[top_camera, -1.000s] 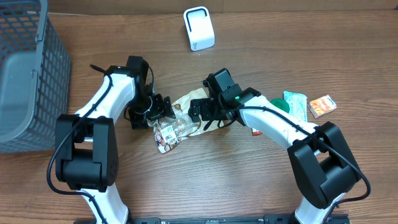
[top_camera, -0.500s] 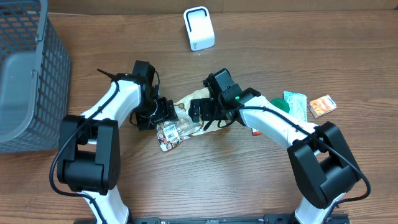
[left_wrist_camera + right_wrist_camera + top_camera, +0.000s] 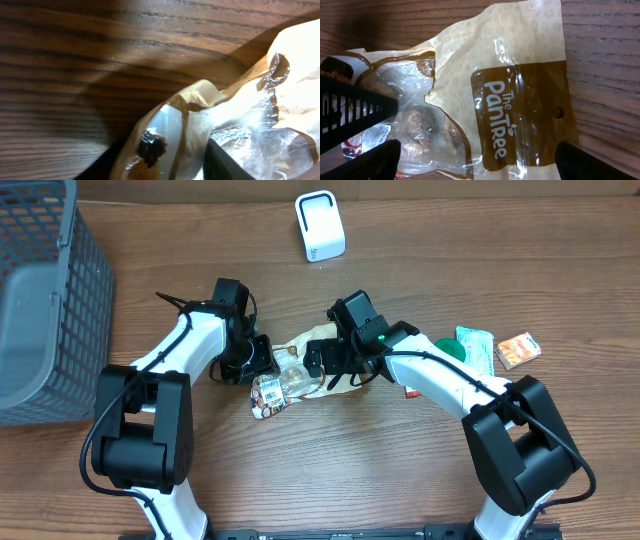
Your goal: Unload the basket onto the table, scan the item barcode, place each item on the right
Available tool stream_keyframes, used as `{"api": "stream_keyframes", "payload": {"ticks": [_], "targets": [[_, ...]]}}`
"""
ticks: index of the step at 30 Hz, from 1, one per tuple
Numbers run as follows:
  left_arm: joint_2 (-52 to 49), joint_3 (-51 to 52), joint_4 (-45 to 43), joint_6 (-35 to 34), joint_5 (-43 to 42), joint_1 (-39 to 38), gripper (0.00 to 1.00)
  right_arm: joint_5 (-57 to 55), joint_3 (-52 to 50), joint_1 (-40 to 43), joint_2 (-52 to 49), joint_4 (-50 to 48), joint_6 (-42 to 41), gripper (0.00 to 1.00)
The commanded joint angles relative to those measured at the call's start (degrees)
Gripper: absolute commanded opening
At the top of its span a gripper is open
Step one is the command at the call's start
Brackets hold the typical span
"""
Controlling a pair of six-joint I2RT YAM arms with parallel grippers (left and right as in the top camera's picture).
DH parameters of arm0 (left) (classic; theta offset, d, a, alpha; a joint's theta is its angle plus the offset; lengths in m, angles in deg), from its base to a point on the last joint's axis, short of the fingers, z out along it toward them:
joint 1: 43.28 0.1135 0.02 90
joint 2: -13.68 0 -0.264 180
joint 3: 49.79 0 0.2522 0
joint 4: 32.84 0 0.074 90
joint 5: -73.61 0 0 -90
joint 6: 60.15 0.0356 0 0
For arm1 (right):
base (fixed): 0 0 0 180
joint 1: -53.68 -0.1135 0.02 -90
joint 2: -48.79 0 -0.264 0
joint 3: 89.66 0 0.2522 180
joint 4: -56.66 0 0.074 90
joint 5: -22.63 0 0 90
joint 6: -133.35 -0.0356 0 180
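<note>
Snack bag (image 3: pixel 297 350) on wooden table (image 3: pixel 350 470)

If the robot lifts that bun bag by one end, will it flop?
Probably floppy: the bag is thin, wrinkled film. The round buns inside would likely slide toward the low end. Mostly loose film, so likely light.

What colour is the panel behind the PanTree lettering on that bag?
Brown panel, white lettering; clearest in the right wrist view.

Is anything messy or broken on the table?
Nothing is spilled or broken. The snack bag just looks crumpled. Its clear end is bunched up between the fingers of the left gripper, and it lies slanted on the table.
</note>
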Motion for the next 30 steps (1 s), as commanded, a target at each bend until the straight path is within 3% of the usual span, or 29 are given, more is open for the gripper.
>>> {"api": "stream_keyframes", "payload": {"ticks": [1, 4, 6, 12, 16, 22, 30], "targets": [[-1.33, 1.27, 0.04, 0.09, 1.22, -0.07, 0.28, -0.33, -0.50, -0.31, 1.36, -0.17, 0.20, 1.00], [-1.31, 0.83, 0.72, 1.22, 0.31, 0.48, 0.11, 0.46, -0.39, 0.31, 1.38, 0.04, 0.20, 1.00], [-1.31, -0.57, 2.69, 4.00, -2.19, 1.90, 0.06, 4.87, 0.22, 2.05, 1.62, 0.33, 0.22, 1.00], [-1.31, -5.27, 8.35, 11.65, -10.49, 6.73, 0.06, 16.74, 0.68, 7.39, 2.71, 1.57, 2.34, 1.00], [-1.31, -8.81, 12.57, 18.47, -20.02, 10.16, 0.07, 26.14, 0.68, 10.56, 2.71, 3.61, 8.00, 1.00], [-1.31, -12.02, 15.89, 22.67, -36.33, 14.01, 0.08, 32.65, 0.52, 13.57, 2.67, 5.53, 7.96, 1.00], [-1.31, -12.02, 17.62, 24.79, -37.77, 13.31, 0.09, 40.39, 0.52, 11.52, 2.64, 1.20, 7.76, 1.00]]}}
